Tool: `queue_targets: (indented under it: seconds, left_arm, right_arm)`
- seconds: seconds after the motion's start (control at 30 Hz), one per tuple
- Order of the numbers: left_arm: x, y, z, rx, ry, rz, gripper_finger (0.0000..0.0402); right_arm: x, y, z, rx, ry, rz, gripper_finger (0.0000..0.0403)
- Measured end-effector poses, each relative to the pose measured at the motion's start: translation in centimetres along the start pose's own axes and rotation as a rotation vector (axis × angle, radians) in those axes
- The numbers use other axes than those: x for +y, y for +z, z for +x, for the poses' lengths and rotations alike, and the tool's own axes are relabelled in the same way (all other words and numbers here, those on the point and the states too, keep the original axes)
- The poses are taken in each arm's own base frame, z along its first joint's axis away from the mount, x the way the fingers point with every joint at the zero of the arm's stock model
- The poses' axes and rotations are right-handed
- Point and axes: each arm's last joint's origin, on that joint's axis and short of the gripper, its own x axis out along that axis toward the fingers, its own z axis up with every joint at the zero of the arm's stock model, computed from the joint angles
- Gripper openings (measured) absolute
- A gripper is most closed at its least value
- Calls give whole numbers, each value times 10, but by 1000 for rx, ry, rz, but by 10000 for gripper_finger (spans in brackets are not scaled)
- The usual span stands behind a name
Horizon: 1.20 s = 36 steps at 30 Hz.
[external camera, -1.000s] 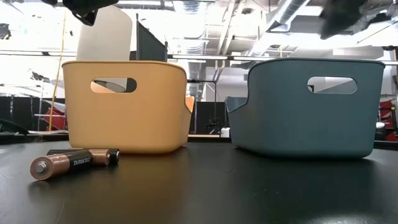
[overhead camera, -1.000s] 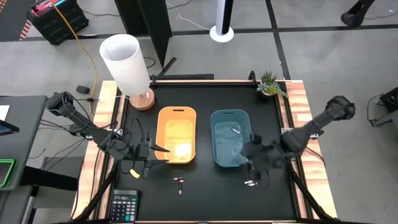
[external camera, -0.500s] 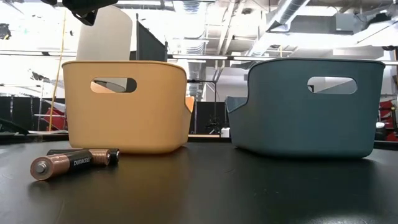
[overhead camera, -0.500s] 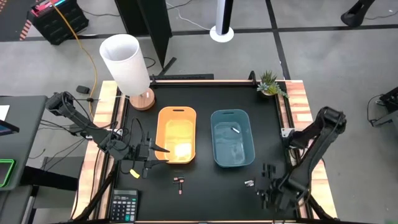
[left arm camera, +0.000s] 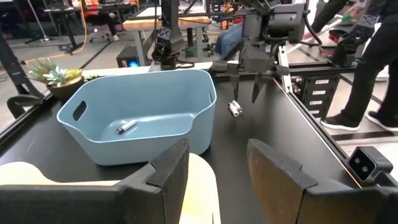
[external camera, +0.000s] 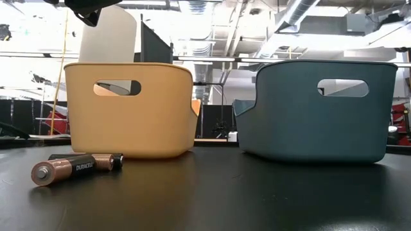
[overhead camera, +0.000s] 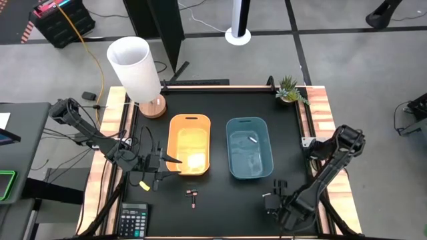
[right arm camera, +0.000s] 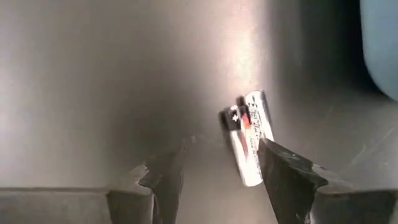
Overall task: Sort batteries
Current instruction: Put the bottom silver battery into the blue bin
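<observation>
Shifted left since half a second ago: right end effector (overhead camera: 272,202), fingers spread, low over two white batteries (right arm camera: 249,137) lying on the black surface (overhead camera: 227,200), near the blue bin (overhead camera: 249,148). Left end effector (overhead camera: 167,168) open beside orange bin (overhead camera: 189,143).

Black worktop (overhead camera: 220,107) carries orange bin (overhead camera: 189,144) beside blue bin (overhead camera: 249,148); two dark batteries (overhead camera: 192,194) near front edge; two silver batteries (overhead camera: 267,197) front right; lamp base (overhead camera: 153,107), plant (overhead camera: 289,89), calculator (overhead camera: 133,220) at edges.
</observation>
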Motion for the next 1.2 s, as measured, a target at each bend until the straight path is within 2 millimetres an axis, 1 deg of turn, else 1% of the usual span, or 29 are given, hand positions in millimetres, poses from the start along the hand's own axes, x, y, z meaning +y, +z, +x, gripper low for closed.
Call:
queue_targets:
  seconds: [0.13, 0.53, 1.2]
  left_arm:
    - [0, 0, 0, 1, 1, -2, 158]
    - [0, 0, 0, 1, 2, 1, 158]
    - [0, -1, 0, 7, 3, 5, 157]
  right_arm:
    - [-1, 2, 1, 2, -2, -25, 218]
    - [0, 5, 1, 0, 31, -12, 218]
    - [0, 4, 1, 1, 32, 45, 218]
